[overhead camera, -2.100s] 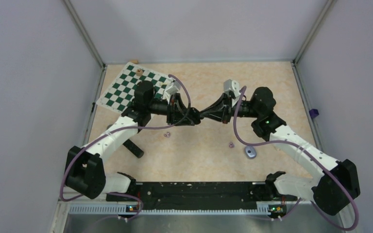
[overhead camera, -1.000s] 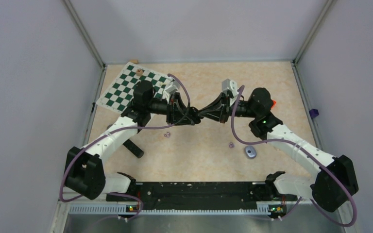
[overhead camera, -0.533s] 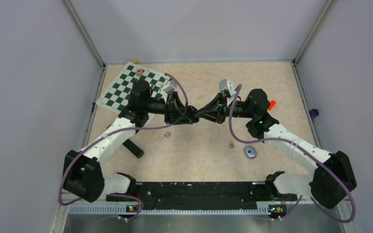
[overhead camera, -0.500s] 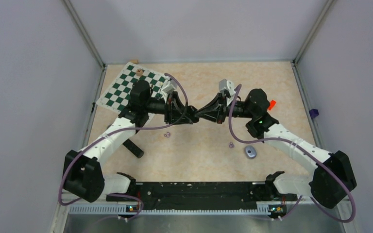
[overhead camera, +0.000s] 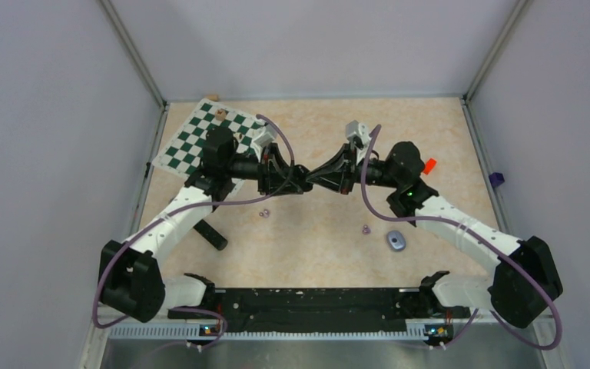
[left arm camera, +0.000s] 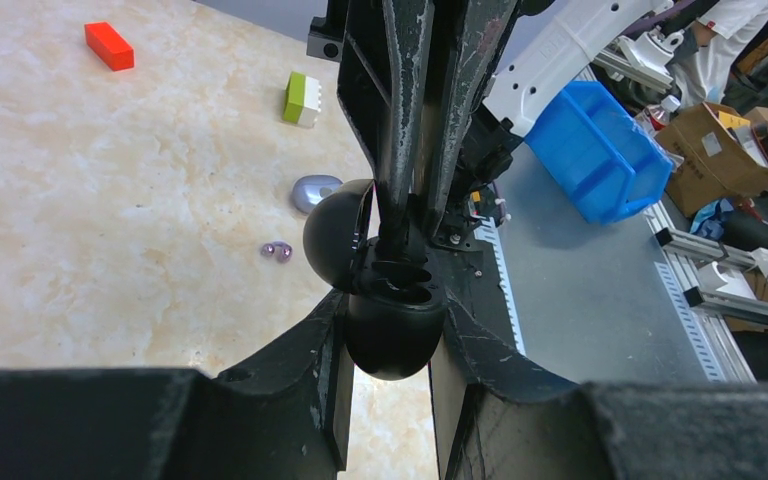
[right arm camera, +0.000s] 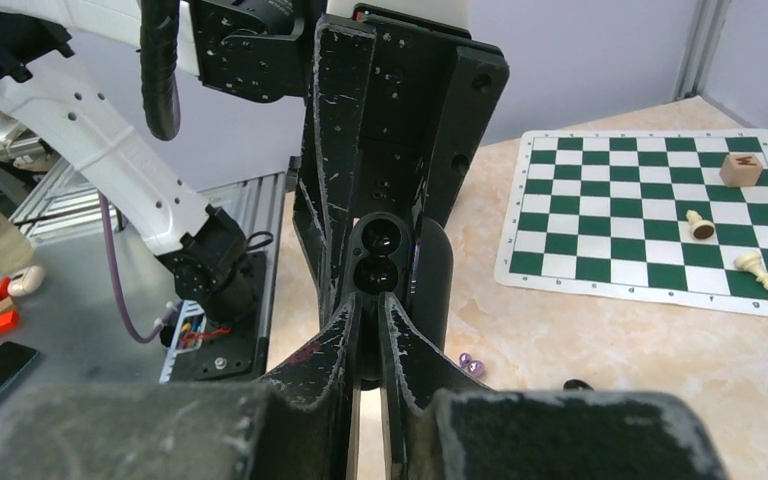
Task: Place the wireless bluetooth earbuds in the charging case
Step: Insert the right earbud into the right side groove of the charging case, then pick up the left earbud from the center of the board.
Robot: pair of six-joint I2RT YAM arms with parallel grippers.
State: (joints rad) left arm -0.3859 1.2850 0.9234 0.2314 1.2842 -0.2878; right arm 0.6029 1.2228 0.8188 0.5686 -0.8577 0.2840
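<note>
My left gripper is shut on an open black charging case, held above the table at mid-field; its lid hangs open. My right gripper is all but shut, with its tips at the case's two wells. I cannot tell whether anything is between its pads. One pale purple earbud lies on the table, also seen in the left wrist view. Another purple earbud shows in the right wrist view. The black earbuds cannot be made out.
A grey-blue oval case lies right of centre. A chessboard with a few pieces sits at the far left. A red block and a green-white block lie on the right. A black bar lies by the left arm.
Both arms have shifted together slightly toward the left with their tips still meeting at the case. The red block has come into view behind the right wrist. The loose earbuds have not moved.
</note>
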